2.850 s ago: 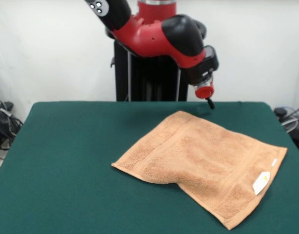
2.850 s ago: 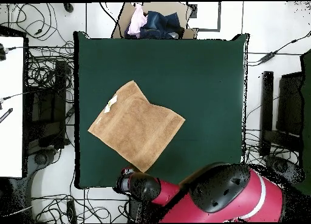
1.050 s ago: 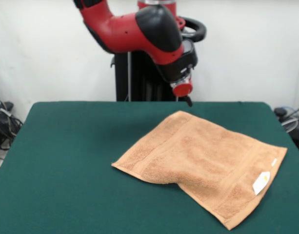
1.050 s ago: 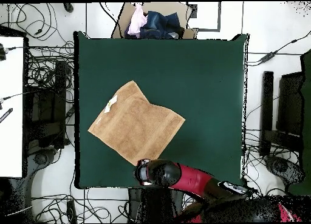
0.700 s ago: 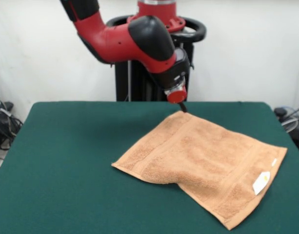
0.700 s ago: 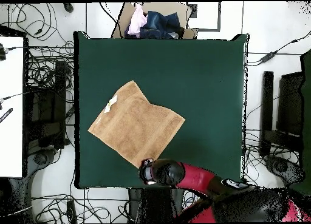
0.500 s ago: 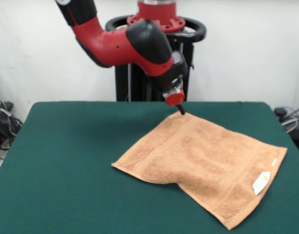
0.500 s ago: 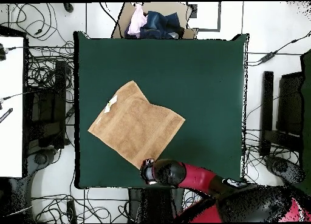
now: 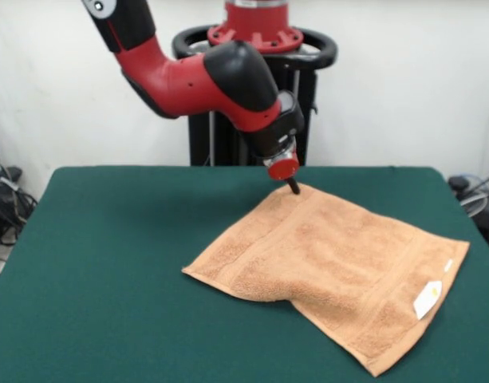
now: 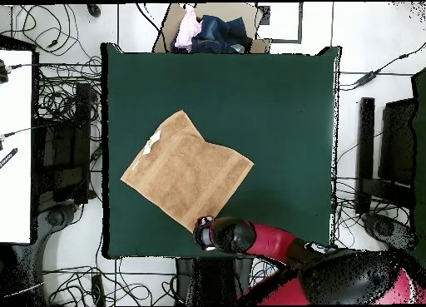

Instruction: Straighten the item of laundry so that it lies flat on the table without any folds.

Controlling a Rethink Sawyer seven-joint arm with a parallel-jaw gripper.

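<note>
End effector [image 9: 293,187]: dark tip under a red collar, poised at the towel's far corner in the front view, at or just above the cloth; whether its fingers are apart or together cannot be told.
Arm [image 9: 204,76]: red and black, reaching down from the pedestal.
Towel [image 9: 332,271]: peach-orange, lying skewed on the table, toward the right in the front view; white label [image 9: 427,299] near one edge.
Table [image 9: 100,263]: dark green, mostly bare.
Progress: towel largely spread; a fold or doubled layer appears along the near edge, so flattening seems unfinished.
</note>
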